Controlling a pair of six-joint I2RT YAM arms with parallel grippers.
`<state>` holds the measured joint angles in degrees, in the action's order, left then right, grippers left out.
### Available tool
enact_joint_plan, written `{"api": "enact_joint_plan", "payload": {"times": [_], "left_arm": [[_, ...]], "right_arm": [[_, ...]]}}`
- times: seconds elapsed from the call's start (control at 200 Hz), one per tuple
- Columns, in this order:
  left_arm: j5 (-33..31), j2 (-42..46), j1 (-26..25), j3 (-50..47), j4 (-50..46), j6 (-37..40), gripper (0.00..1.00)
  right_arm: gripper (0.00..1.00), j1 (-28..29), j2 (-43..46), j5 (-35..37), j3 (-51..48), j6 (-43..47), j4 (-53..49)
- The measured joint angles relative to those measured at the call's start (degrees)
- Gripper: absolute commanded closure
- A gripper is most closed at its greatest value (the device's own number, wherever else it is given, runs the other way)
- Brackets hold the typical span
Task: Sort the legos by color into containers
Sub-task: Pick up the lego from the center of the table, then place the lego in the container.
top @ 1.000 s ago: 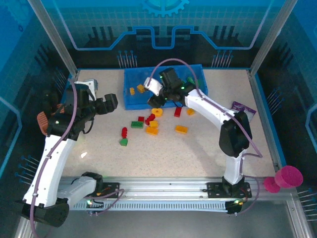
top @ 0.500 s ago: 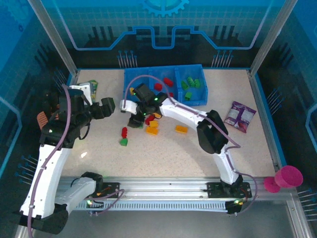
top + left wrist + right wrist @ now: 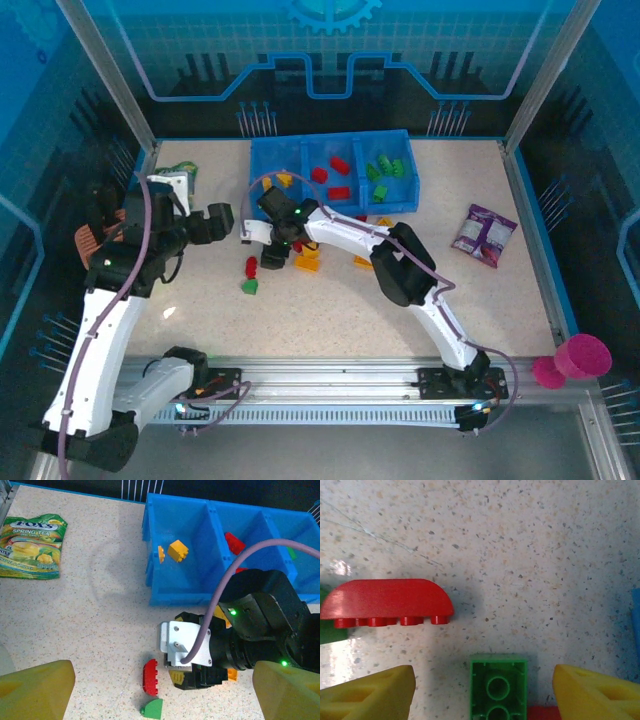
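Top view: one blue tray [image 3: 405, 205] with three compartments is set at the far side of the bench [image 3: 330, 310]. Two yellow bricks [image 3: 284, 179] are counted in its left compartment, three red bricks [image 3: 339, 192] in the middle, and about four green bricks [image 3: 385, 163] in the right. Loose on the bench in front of the tray are one red curved brick [image 3: 251, 266], one green piece [image 3: 249, 286] and some yellow-orange bricks [image 3: 307, 262], their count unclear as they are part hidden by the arm. The right pincer [image 3: 272, 255] is lowered beside the red curved brick. The left pincer [image 3: 222, 215] is held off to the left. One green packet [image 3: 175, 176], one purple packet [image 3: 483, 235] and one pink cup [image 3: 583, 355] are seen.

Left wrist view: the left pincer's two fingers [image 3: 35, 690] are spread wide with nothing gripped. Two yellow bricks are seen in the tray's left compartment and two red in the middle.

Right wrist view: the right pincer is spread open, with one green brick [image 3: 498, 687] lying between the fingers [image 3: 367, 695], untouched. The red curved brick lies just beyond.
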<state>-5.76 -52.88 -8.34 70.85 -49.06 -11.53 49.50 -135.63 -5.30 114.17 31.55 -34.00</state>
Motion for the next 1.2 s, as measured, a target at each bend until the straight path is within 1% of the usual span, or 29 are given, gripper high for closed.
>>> {"api": "enact_joint_plan", "payload": {"times": [0.055, 0.2, 0.37, 0.44, 0.53, 0.695, 0.776, 0.866, 0.936, 0.986, 1.061, 1.091, 1.201], "left_arm": [[0.0, -0.1, 0.0, -0.2, 0.0, 0.1, 0.07], [0.0, -0.2, 0.4, -0.6, 0.0, 1.0, 0.06], [0.0, -0.5, 0.8, -1.0, 0.2, 1.2, 0.06], [0.0, -0.7, 0.8, -1.0, 0.4, 1.2, 0.06], [0.0, -0.8, 1.0, -1.1, 0.5, 1.4, 0.06], [0.0, -1.0, 1.2, -1.4, 0.9, 1.4, 0.06], [0.0, -1.1, 1.4, -1.4, 0.9, 1.6, 0.06], [0.0, -1.1, 1.6, -1.4, 0.9, 1.6, 0.06], [0.1, -1.4, 1.7, -1.4, 1.0, 1.6, 0.06], [0.1, -1.8, 1.9, -1.4, 1.1, 1.7, 0.06], [0.1, -2.7, 2.1, -1.4, 1.2, 2.1, 0.06], [0.1, -3.2, 2.1, -1.4, 1.2, 2.4, 0.05], [0.2, -4.6, 2.3, -1.4, 1.4, 2.7, 0.05]], "right_arm": [[0.29, 0.1, -0.7, 0.7, 0.3, 0.3, -0.6], [0.42, 0.2, -2.4, 2.3, 0.7, 1.6, -1.8], [0.7, 0.8, -2.9, 2.8, 0.7, 2.1, -2.9], [0.76, 1.0, -2.7, 3.5, 0.6, 2.0, -2.8], [0.8, 1.1, -2.1, 4.0, -0.4, 2.0, -2.2], [0.81, 1.1, 2.5, 6.2, -6.8, 1.0, -1.7], [0.81, 0.8, 7.3, 6.8, -11.1, -0.7, -2.3], [0.81, 0.0, 15.3, 6.6, -17.0, -3.3, -2.3], [0.81, -2.2, 23.0, 6.2, -21.5, -5.9, -1.4], [0.8, -5.1, 28.5, 5.6, -24.4, -7.7, -0.3], [0.8, -11.4, 35.5, 5.2, -27.9, -10.0, 1.6], [0.8, -14.8, 37.7, 5.4, -29.0, -11.0, 2.3], [0.79, -25.2, 41.1, 6.7, -30.9, -14.0, 4.3]]}}
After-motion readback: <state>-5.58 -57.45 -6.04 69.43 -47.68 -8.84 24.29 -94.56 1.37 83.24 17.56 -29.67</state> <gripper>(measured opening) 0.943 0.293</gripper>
